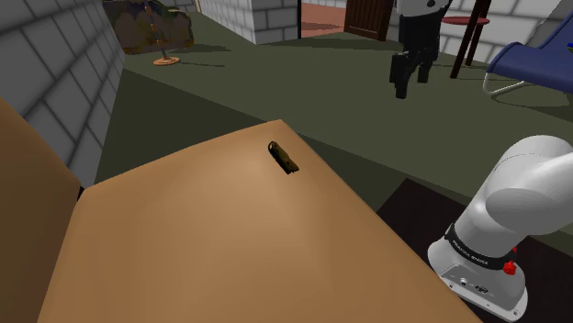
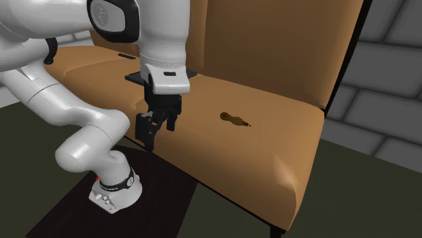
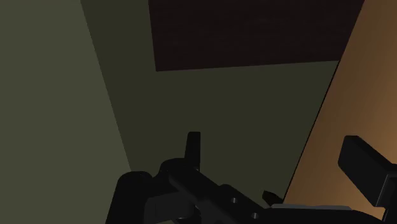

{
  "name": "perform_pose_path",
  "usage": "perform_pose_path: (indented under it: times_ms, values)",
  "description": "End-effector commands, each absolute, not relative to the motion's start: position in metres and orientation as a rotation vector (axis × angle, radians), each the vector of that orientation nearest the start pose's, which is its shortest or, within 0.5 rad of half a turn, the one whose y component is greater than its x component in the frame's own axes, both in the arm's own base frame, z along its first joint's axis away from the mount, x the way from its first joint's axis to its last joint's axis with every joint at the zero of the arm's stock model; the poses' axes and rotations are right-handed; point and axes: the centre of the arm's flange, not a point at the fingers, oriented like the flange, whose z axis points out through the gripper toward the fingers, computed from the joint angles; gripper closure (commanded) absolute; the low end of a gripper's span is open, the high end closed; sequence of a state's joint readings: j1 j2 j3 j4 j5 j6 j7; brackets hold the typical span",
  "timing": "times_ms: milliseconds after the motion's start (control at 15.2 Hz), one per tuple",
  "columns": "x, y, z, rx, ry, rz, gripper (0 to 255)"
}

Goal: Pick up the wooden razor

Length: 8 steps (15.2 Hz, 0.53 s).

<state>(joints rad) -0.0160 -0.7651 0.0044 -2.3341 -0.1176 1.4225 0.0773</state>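
the dark brown razor [image 1: 284, 157] is laid flat on the tan sofa seat [image 1: 230, 248]. the gripper [image 2: 158, 134] is positioned off the seat's front edge, well apart from the razor; its fingers are spread, nothing clasped.

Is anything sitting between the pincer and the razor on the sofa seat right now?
Nothing visible stands in the way. The dark brown razor lies on the tan sofa seat. The open pincer hangs just off the seat's front edge, with bare cushion between them.
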Motion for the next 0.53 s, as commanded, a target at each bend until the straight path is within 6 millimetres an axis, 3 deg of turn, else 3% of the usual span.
perform_pose_path:
  times_ms: [0, 462]
  values:
    - [0.296, -0.017, 0.583, -3.254, 0.162, 0.233, 0]
    - [0.317, 0.045, 0.552, -3.125, 0.326, 0.152, 0]
